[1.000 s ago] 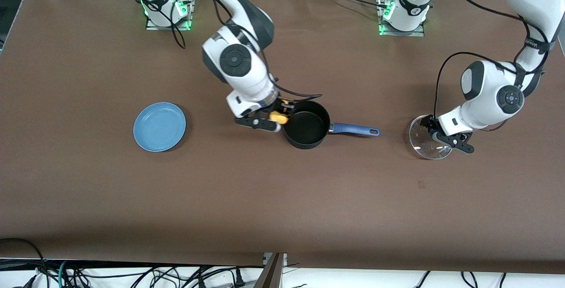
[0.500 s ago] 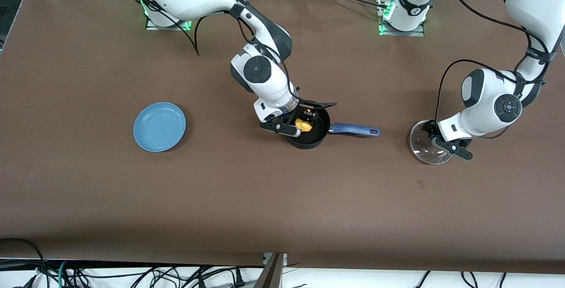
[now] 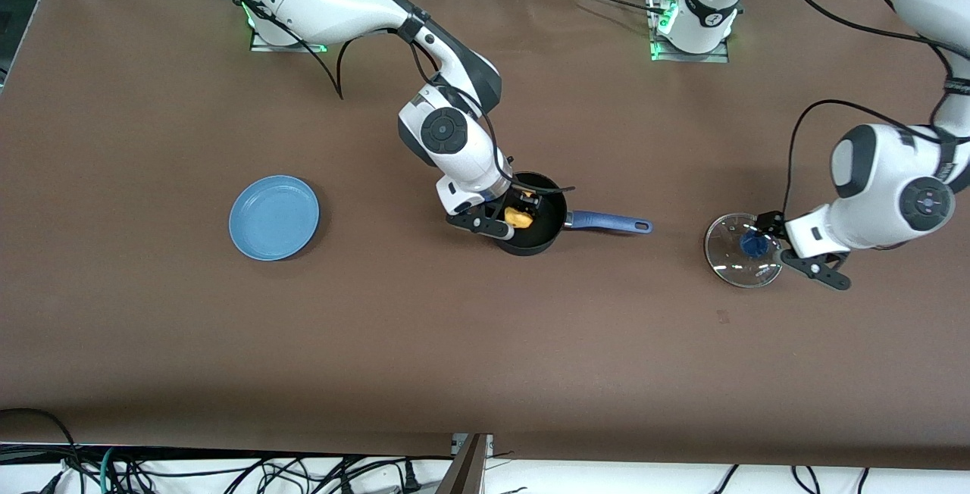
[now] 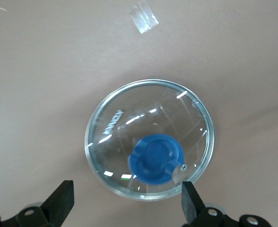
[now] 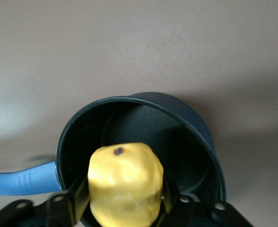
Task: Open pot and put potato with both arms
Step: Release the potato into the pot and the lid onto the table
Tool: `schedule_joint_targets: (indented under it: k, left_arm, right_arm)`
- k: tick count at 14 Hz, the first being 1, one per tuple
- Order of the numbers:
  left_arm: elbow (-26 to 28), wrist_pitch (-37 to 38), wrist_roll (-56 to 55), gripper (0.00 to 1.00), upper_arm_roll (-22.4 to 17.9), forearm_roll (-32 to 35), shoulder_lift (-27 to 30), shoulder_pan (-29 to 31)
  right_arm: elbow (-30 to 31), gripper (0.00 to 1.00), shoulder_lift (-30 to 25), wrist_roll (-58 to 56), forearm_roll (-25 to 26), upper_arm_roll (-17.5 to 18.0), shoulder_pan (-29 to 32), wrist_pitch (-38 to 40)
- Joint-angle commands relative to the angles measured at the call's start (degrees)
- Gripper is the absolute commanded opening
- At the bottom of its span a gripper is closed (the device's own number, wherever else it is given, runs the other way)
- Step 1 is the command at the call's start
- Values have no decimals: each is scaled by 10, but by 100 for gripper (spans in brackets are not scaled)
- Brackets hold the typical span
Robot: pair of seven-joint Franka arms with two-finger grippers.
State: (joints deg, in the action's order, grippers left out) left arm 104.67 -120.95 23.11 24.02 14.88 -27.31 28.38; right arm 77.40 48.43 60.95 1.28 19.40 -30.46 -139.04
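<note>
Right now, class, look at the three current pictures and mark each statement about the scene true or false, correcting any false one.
1. The clear glass lid with a blue knob sits on the black saucepan. False: it lies on the table toward the left arm's end.
2. The right hand grips the yellow potato over the saucepan. True.
3. The left hand clamps the lid's knob. False: its fingers are open, apart from it.
4. The flat blue plate holds nothing. True.

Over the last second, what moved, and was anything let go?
The right tool carried the potato from beside the pot to over its bowl, still gripping it. The left tool let go of the lid and drew back, open. Pot and plate stayed put.
</note>
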Motion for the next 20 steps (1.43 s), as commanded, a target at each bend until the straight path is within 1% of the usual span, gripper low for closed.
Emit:
schedule_joint_targets:
  k: [1, 2, 3, 4, 5, 6, 8, 9, 10, 11, 12, 13, 14, 15, 16, 18, 19, 20]
  left_arm:
    - [-67, 99, 0, 100, 15, -24, 41, 3]
    - [-86, 129, -9, 100, 16, -48, 66, 3]
    - [-100, 165, -20, 100, 19, -56, 95, -2]
    - [-109, 192, -40, 100, 31, -57, 119, -8]
    - [-119, 215, -61, 100, 53, -56, 135, -8]
    - [-131, 244, -83, 100, 63, -56, 147, -8]
    - [-173, 301, -121, 100, 84, -56, 150, -9]
    - [-188, 318, -135, 100, 90, -56, 150, -9]
    - [-188, 322, -150, 100, 94, -56, 150, -9]
    - [-178, 317, -159, 100, 90, -59, 163, -11]
    - [-168, 321, -177, 100, 85, -60, 175, -43]
    - [-167, 328, -223, 100, 35, -58, 182, -104]
    - [-166, 336, -249, 100, -45, -59, 196, -182]
    - [-166, 339, -257, 100, -116, -60, 204, -251]
    - [-165, 339, -258, 100, -163, -61, 213, -287]
    - [-136, 332, -250, 100, -205, -84, 240, -294]
    - [-118, 329, -248, 100, -222, -130, 260, -297]
    - [-108, 322, -248, 100, -237, -162, 272, -298]
  right_arm:
    - [-19, 100, -2, 3, 33, -2, -8, 11]
    - [-20, 100, -11, -1, 33, -2, -3, 33]
    - [-21, 100, -13, -4, 33, -2, 0, 60]
    - [-28, 100, -18, -7, 33, -3, 1, 81]
    - [-38, 100, -29, -19, 34, -5, 6, 105]
    - [-42, 100, -36, -46, 33, -4, 21, 138]
    - [-45, 100, -64, -134, 31, -3, 62, 202]
    - [-45, 100, -80, -175, 31, -2, 88, 230]
    - [-45, 100, -93, -214, 30, -2, 112, 258]
    - [-45, 100, -108, -262, 31, -2, 133, 292]
    - [-45, 100, -122, -308, 31, -3, 154, 322]
    - [-44, 100, -140, -349, 32, -8, 173, 349]
    - [-44, 100, -155, -384, 31, -18, 189, 368]
    - [-42, 100, -171, -423, 31, -31, 199, 387]
    - [-42, 100, -186, -463, 33, -44, 209, 406]
    - [-42, 100, -220, -531, 34, -69, 233, 447]
    - [-42, 100, -235, -568, 29, -82, 246, 466]
    - [-42, 100, -251, -611, 27, -95, 259, 481]
